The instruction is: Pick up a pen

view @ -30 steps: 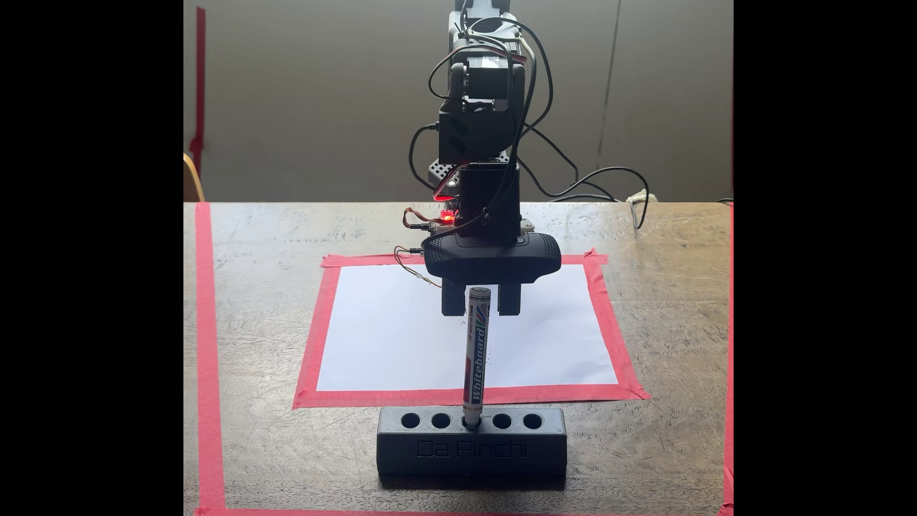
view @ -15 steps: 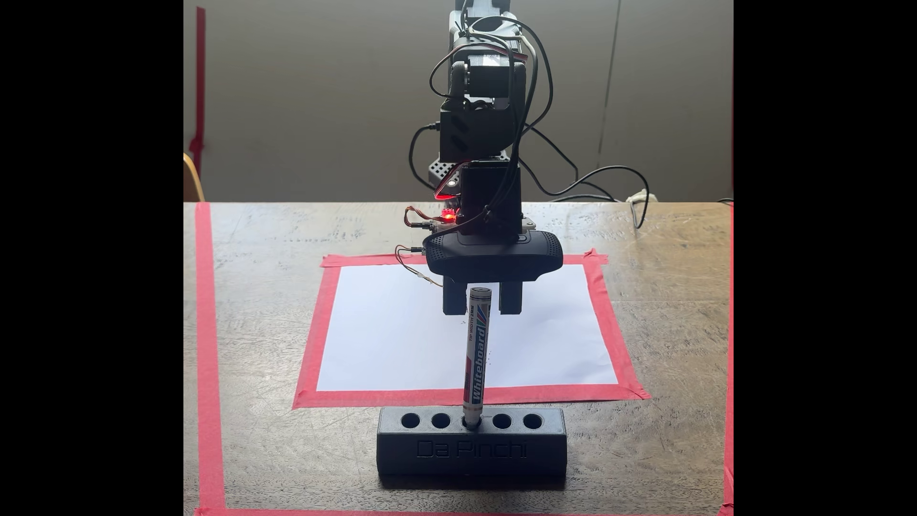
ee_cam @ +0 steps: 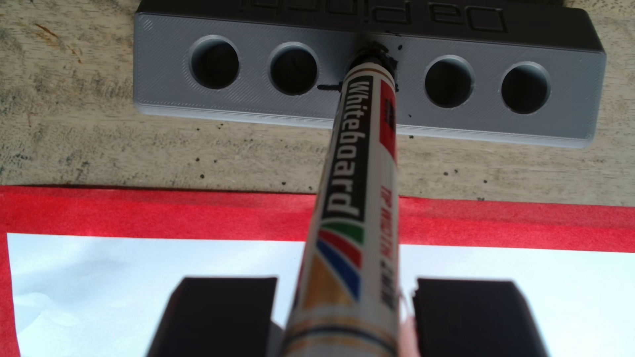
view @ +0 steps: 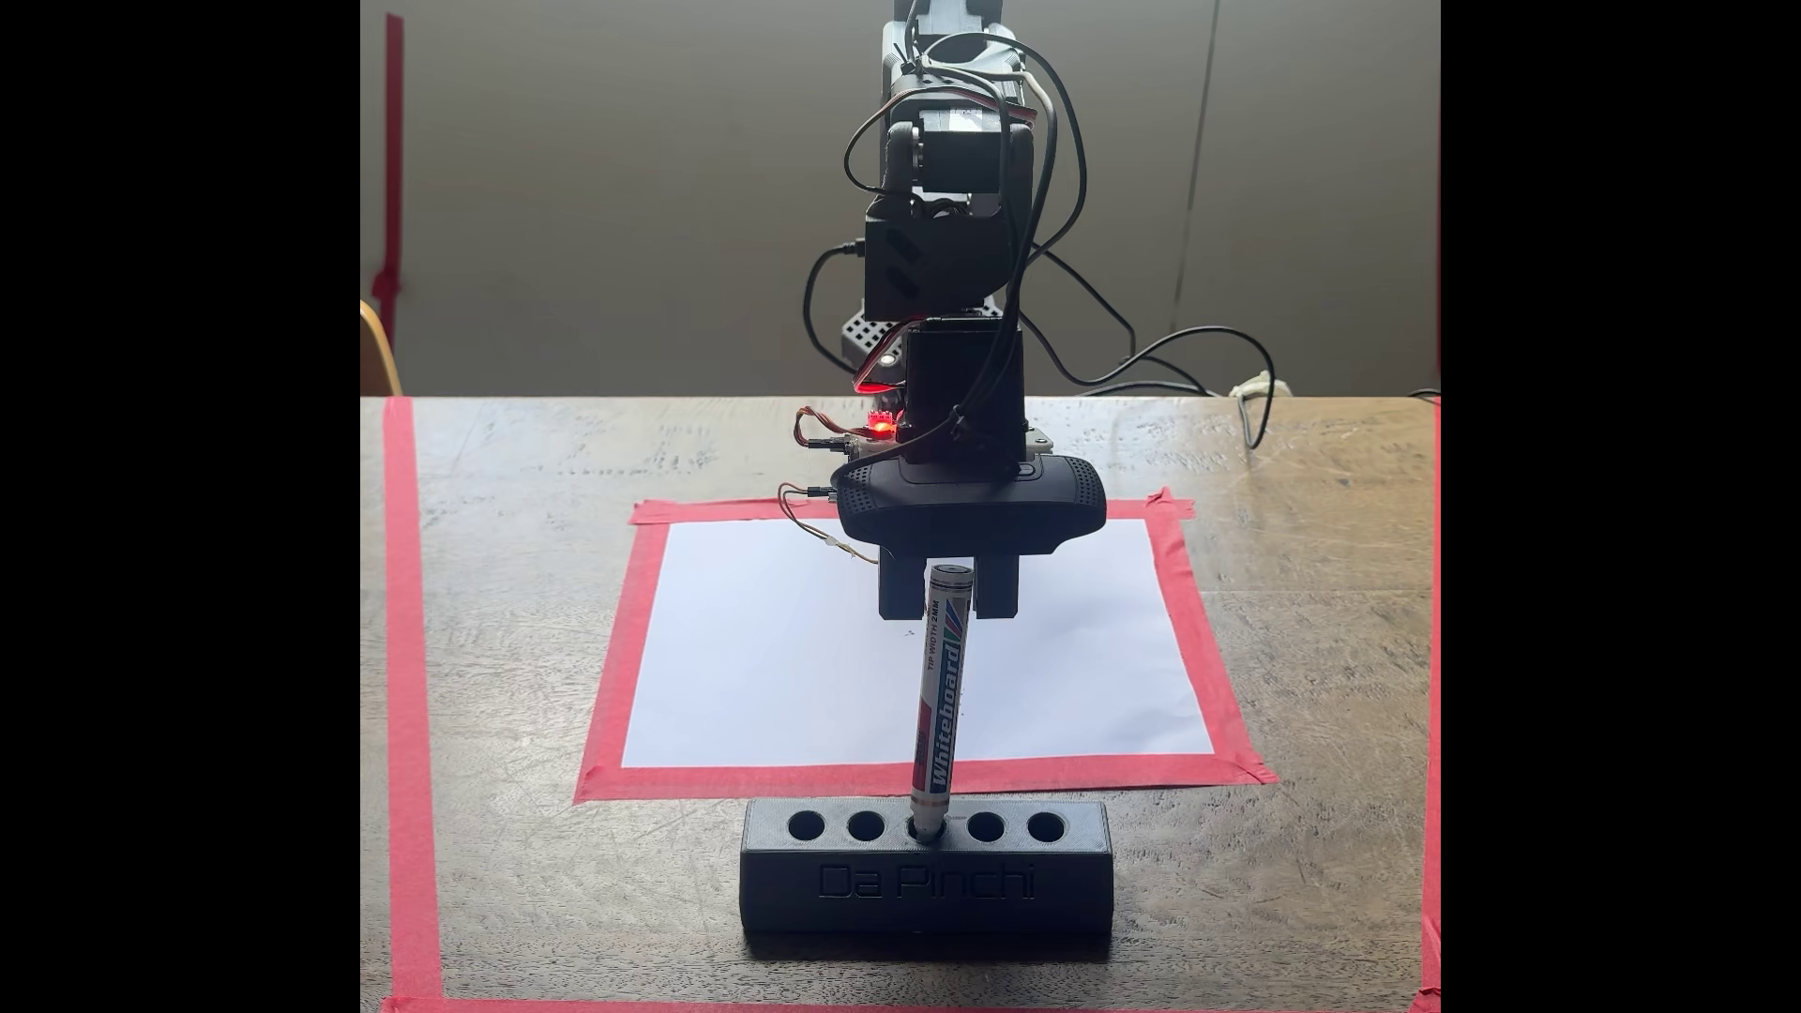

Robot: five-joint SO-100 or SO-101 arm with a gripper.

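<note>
One slim white cylindrical whiteboard marker [view: 941,696] is seen standing tip-down in the middle hole of the black five-hole printed holder [view: 926,881], lower centre of the fixed view, now tilted rightward. The black two-finger gripper [view: 949,616] has been narrowed around its top; contact cannot be confirmed. Grasp judged imminent.

Dark 3D-printed holder block [view: 926,881] w/ five round holes on top & "Da Pinchi" on the near face, sitting at the near edge of the wooden worktop [view: 1306,604]. Just behind it, a white paper sheet [view: 760,662] framed w/ red tape [view: 609,672]. More red tape [view: 409,682] runs down the left side. Cables [view: 1169,351] trail at the far right.
</note>
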